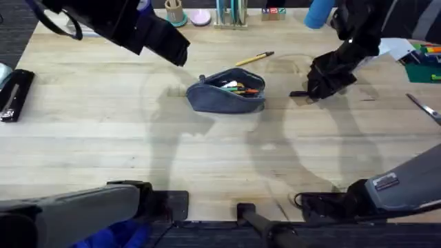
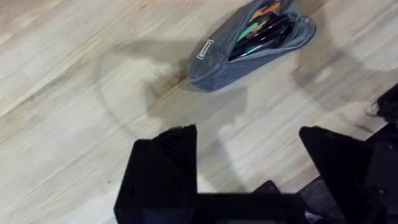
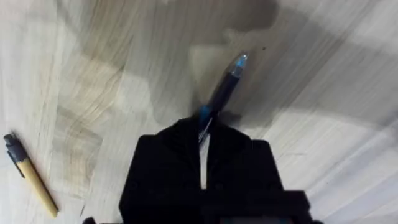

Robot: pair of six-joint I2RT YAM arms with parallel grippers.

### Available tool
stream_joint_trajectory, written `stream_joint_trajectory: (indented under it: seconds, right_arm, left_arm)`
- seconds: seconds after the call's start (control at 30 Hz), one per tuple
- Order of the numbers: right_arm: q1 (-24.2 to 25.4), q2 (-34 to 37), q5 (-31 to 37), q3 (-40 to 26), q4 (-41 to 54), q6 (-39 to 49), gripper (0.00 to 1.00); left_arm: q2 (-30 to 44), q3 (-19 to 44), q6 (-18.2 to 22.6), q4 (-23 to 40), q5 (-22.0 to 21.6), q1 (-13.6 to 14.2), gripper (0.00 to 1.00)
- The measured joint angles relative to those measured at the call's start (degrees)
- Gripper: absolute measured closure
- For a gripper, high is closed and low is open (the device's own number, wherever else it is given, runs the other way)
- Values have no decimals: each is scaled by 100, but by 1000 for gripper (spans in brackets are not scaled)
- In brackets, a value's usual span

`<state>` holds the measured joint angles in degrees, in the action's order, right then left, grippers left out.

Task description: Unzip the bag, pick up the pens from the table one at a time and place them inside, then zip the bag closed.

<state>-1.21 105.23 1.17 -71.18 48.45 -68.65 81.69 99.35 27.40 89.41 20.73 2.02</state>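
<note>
The blue-grey bag (image 1: 227,91) lies in the middle of the table (image 1: 103,131), its zipper open and several coloured pens showing inside (image 2: 261,31). A yellow pen (image 1: 255,59) with a black tip rests on the wood just behind the bag, also in the right wrist view (image 3: 31,177). To the bag's right, my right gripper (image 3: 204,140) is down at the table, shut on a dark blue pen (image 3: 224,87) whose end pokes out toward the bag (image 1: 298,94). My left gripper (image 2: 249,162) hangs open and empty, high above the table to the bag's left.
A black stapler (image 1: 14,93) lies at the left edge and scissors (image 1: 424,107) at the right edge. Holders and a blue cylinder (image 1: 318,14) line the back. A green mat (image 1: 420,65) sits at the far right.
</note>
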Motion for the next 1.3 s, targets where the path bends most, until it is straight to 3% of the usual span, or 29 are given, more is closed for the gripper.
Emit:
stream_joint_trajectory:
  seconds: [0.73, 1.1, 1.3]
  right_arm:
    - [-2, -39, -28, -126, 240, 242, 970]
    - [-7, -50, 928, -1713, 2141, 1056, 970]
    - [-7, -50, 1298, -2646, 2559, 1787, 970]
  left_arm:
    - [0, 0, 0, 0, 0, 0, 6]
    - [0, 0, 0, -1, 0, 0, 5]
    - [0, 0, 0, -1, 0, 0, 6]
